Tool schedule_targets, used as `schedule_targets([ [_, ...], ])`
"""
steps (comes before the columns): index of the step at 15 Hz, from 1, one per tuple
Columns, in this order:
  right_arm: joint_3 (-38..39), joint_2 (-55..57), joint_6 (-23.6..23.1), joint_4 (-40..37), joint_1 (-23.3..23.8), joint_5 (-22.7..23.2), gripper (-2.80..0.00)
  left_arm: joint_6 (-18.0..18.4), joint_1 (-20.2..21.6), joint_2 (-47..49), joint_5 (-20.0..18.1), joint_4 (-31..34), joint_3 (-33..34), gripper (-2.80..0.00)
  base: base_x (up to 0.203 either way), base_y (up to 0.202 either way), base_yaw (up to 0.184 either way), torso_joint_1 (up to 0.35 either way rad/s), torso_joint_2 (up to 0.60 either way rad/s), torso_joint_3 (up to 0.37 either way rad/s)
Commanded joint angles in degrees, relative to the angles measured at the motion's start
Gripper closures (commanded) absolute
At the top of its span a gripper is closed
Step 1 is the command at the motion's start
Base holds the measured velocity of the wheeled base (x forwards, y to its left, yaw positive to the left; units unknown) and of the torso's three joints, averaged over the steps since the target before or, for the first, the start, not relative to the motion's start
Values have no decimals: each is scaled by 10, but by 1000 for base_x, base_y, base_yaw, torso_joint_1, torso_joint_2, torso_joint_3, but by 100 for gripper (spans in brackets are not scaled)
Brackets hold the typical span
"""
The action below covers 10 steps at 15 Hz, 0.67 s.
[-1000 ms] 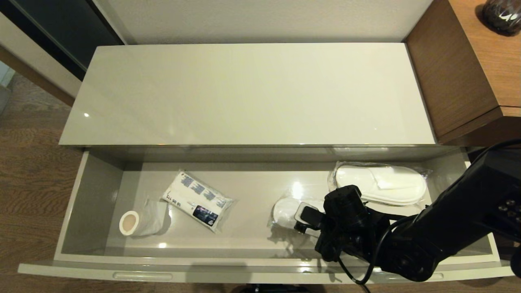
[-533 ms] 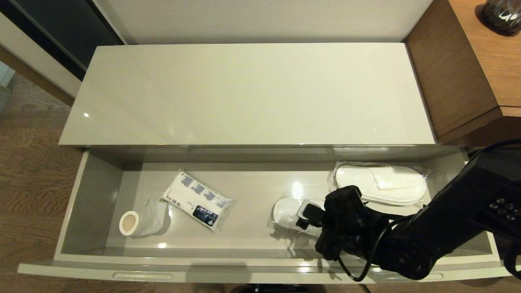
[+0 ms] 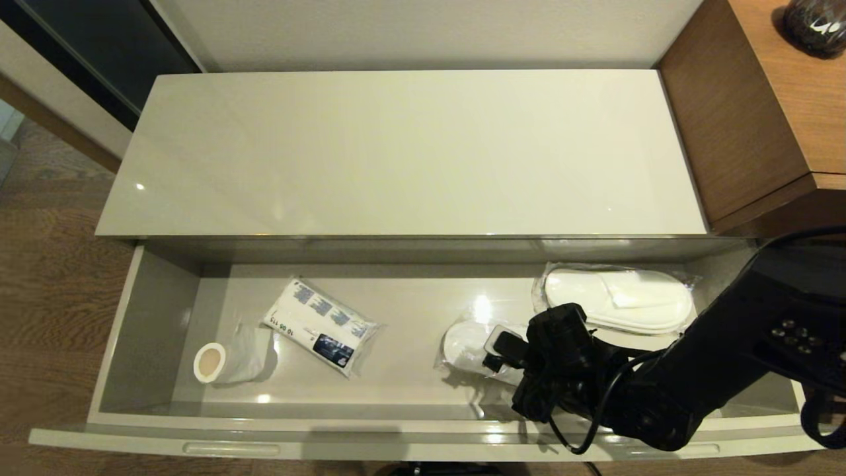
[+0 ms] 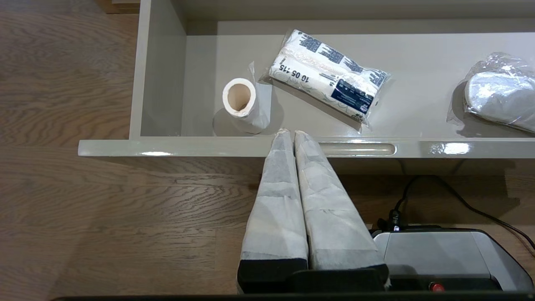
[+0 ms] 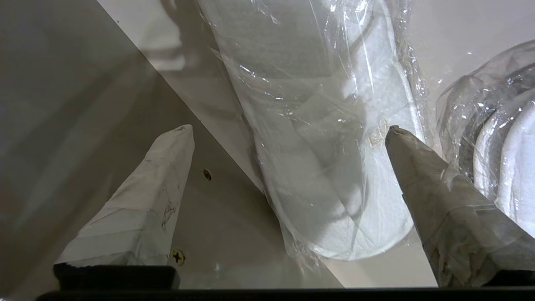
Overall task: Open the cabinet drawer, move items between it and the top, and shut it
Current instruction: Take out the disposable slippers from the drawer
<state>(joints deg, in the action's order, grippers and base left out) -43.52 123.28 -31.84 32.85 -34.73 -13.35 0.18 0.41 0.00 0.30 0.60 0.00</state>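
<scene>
The cabinet drawer (image 3: pixel 152 317) stands fully pulled out below the top (image 3: pixel 396 152), holding the printed bundle (image 3: pixel 320 327), a paper roll (image 3: pixel 218 360) and two slipper packs. The right gripper (image 5: pixel 288 167), jaws spread wide and holding nothing, straddles the nearer slipper pack (image 5: pixel 317 146); the left gripper (image 4: pixel 292 142) is closed outside the drawer front. Closing here may pinch only slippery film, so the pack could slide free

**What you could not see**

In your head view the right arm (image 3: pixel 694 370) covered the near end of the wrapped slipper (image 3: pixel 462 344) and part of the drawer's front edge (image 3: pixel 231 448). The dark object (image 3: pixel 814 23) on the wooden unit (image 3: pixel 740 119) was cut off. The bundle's print (image 4: pixel 330 71) was too small to read in full.
</scene>
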Motion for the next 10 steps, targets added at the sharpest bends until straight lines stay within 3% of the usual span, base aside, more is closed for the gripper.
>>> schedule_targets([
  [1, -3, 18, -2, 0, 3, 1, -280, 0, 0, 1, 0, 0, 0, 0, 0, 0, 0, 0, 0, 0],
  [6, 10, 77, -9, 137, 30, 0, -280, 0, 0, 1, 0, 0, 0, 0, 0, 0, 0, 0, 0, 0],
  [10, 24, 53, -16, 121, 29, 2, -280, 0, 0, 1, 0, 0, 0, 0, 0, 0, 0, 0, 0, 0],
])
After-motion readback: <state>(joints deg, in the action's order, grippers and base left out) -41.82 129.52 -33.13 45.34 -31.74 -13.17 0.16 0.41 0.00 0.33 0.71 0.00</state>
